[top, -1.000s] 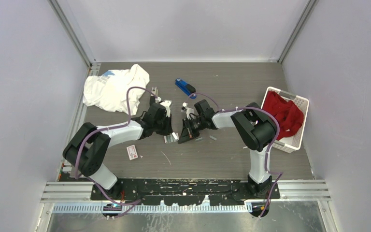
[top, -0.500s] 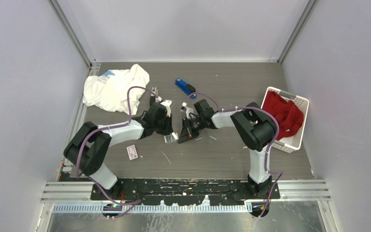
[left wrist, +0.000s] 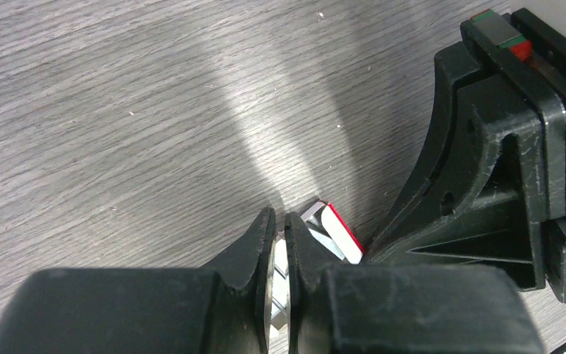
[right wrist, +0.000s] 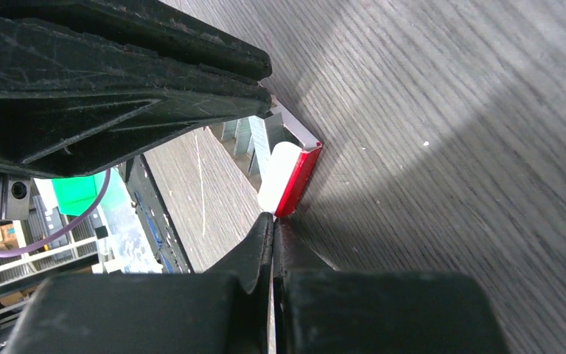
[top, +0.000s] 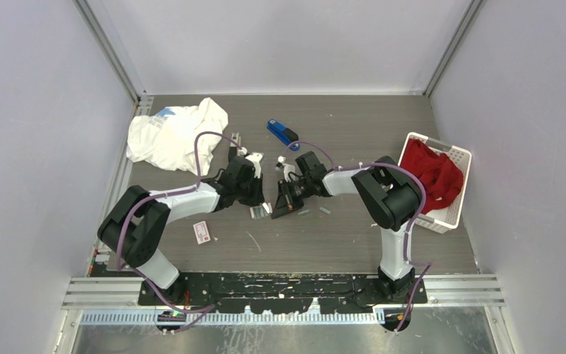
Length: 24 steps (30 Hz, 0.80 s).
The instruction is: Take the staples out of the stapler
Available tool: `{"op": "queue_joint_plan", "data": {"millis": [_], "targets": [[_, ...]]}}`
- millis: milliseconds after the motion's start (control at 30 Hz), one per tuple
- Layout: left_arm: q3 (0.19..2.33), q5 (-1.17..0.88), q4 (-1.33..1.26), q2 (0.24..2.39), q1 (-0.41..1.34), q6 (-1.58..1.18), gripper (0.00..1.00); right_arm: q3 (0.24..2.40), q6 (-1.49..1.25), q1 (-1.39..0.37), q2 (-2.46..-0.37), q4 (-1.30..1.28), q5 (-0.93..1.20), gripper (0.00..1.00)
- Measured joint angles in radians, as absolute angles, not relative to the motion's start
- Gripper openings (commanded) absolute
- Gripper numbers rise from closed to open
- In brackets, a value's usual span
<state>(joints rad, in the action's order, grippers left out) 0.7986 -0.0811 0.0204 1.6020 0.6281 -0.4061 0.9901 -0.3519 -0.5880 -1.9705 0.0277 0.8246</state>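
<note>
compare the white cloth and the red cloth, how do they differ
The crumpled white cloth lies loose on the grey wooden table at the far left, while the crumpled red cloth sits inside the white perforated plastic basket at the right. The white cloth spreads wider; the red cloth is bunched up. Both are rumpled fabric, and no arm touches either.

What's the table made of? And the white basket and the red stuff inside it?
The table looks like grey wood or wood-look laminate: streaky grain, matte. The white basket seems plastic, its walls full of holes. The red stuff looks like cloth, crumpled in folds.
</note>
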Motion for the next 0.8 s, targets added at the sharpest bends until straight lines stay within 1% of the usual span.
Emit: {"op": "queue_joint_plan", "data": {"millis": [133, 567, 800], "targets": [[0.799, -0.091, 0.020, 1.602, 0.628, -0.406, 0.10, 0.991, -0.350, -0.588, -1.971, 0.027, 0.825, 0.08], [0.799, -0.114, 0.020, 1.602, 0.628, -0.406, 0.10, 0.992, -0.346, -0.588, -1.971, 0.025, 0.825, 0.09], [0.799, -0.128, 0.020, 1.602, 0.628, -0.406, 0.10, 0.994, -0.343, -0.588, -1.971, 0.022, 0.828, 0.14]]}}
